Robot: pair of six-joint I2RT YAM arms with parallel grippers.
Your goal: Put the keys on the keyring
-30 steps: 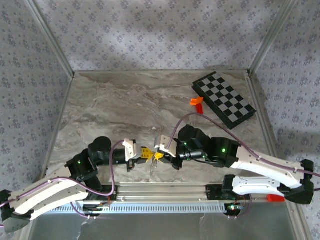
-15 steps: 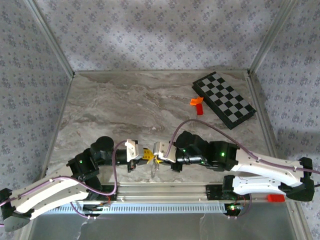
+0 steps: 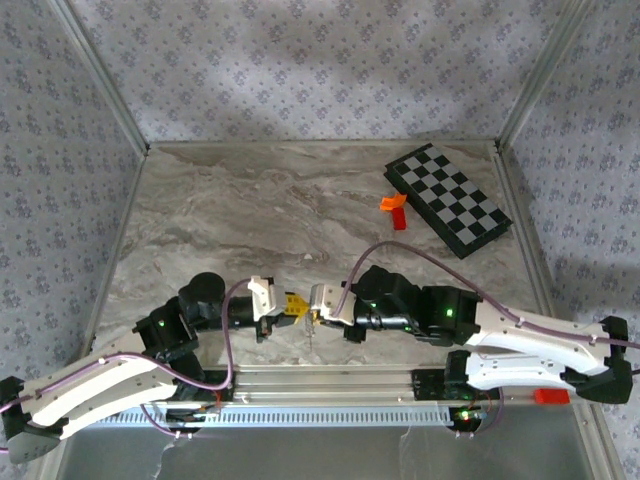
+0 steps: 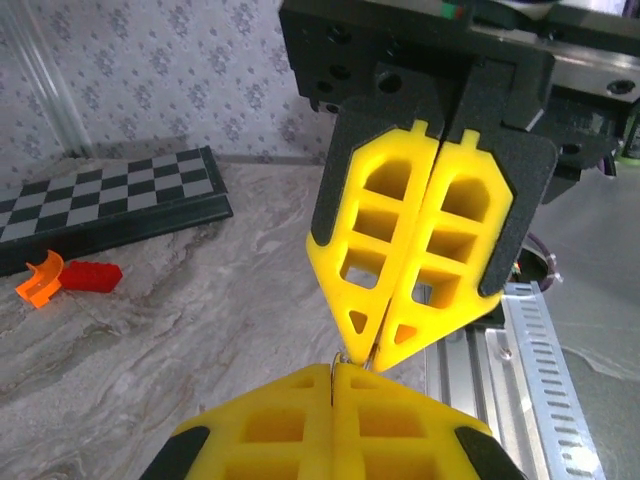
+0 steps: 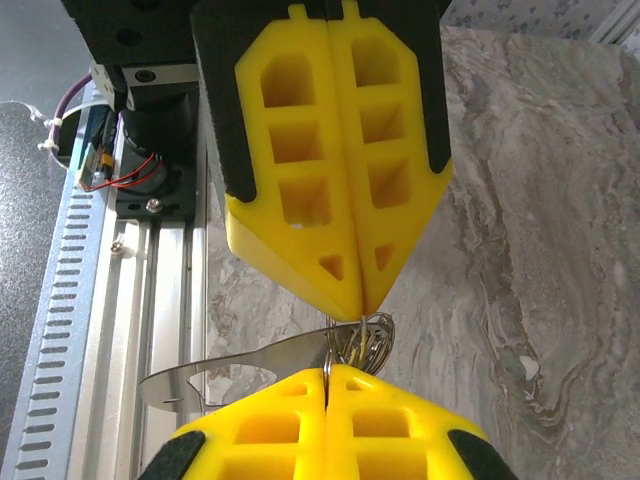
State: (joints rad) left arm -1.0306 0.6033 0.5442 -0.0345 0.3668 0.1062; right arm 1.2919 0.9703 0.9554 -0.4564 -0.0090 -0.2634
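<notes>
1. Reference: the slotted rail along the near edge of the table.

2. Just beyond the rail, near its middle, the left gripper and the right gripper meet tip to tip above the table. Both sets of fingers are pressed together, with no gap between the yellow pads.

3. The keyring sits between the two sets of tips. A thin wire of the loop enters each pad seam, so each gripper appears to pinch it. A flat silvery strip hangs from the ring toward the rail. Whether this strip is a key blade cannot be told. The ring and the strip stand out against the yellow pads.

4. Handling, as judged:
   - The ring is light, stiff, springy and smooth, so it is likely to slip or rotate in soft pads.
   - Hold it across the coil, flat between the pads and away from the split end.
   - Keep the split end free to be pried open.
   - Expect the hanging strip to swing.

5. Far beyond the rail, toward its right end, the orange and red blocks lie just beside the chessboard.
</notes>
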